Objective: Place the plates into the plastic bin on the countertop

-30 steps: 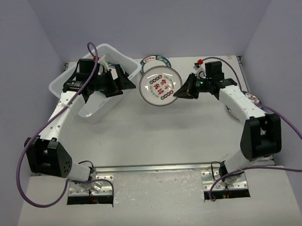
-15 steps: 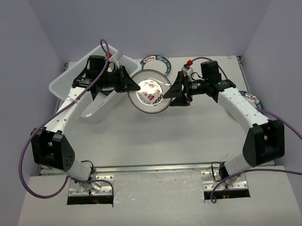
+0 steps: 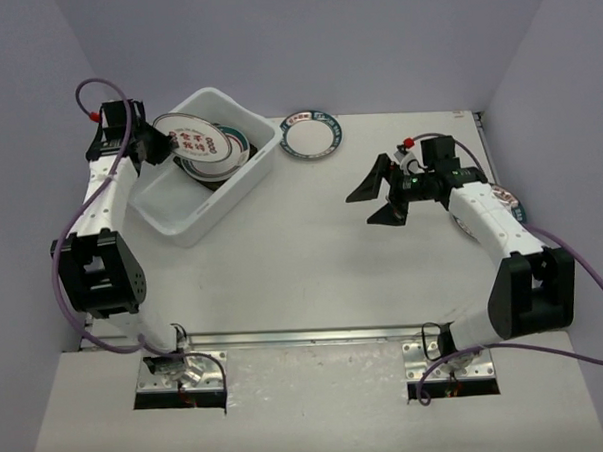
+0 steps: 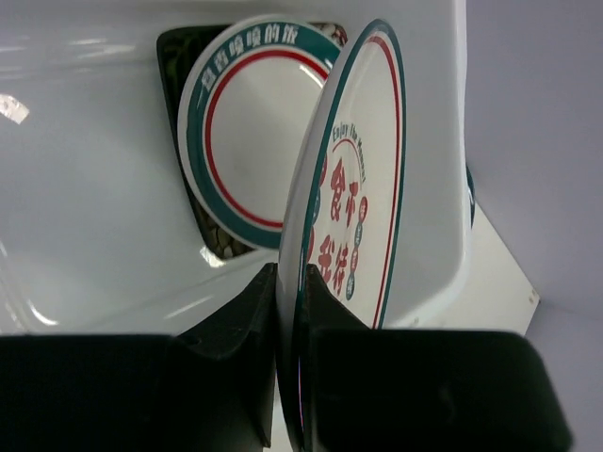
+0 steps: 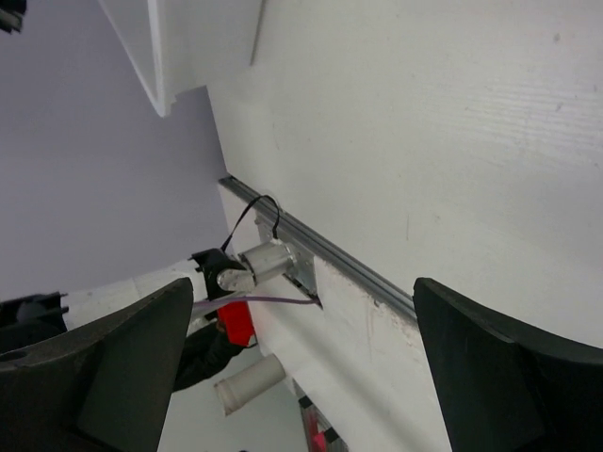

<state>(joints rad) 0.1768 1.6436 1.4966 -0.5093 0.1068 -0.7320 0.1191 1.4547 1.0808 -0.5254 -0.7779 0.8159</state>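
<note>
One red-lettered plate (image 4: 358,207) hangs tilted over the plastic bin (image 3: 196,219), rim pinched in the left gripper (image 4: 287,282) — the right gripper (image 3: 378,193), jaws spread, hovers above the countertop (image 3: 303,261), well apart.

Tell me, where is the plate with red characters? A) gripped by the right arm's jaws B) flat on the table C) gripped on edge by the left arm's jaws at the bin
C: the left jaws pinch the red-character plate by its rim over the plastic bin; the right jaws stand open, empty.

Glossy plate (image 4: 363,188), translucent plastic bin (image 4: 94,188)
</note>
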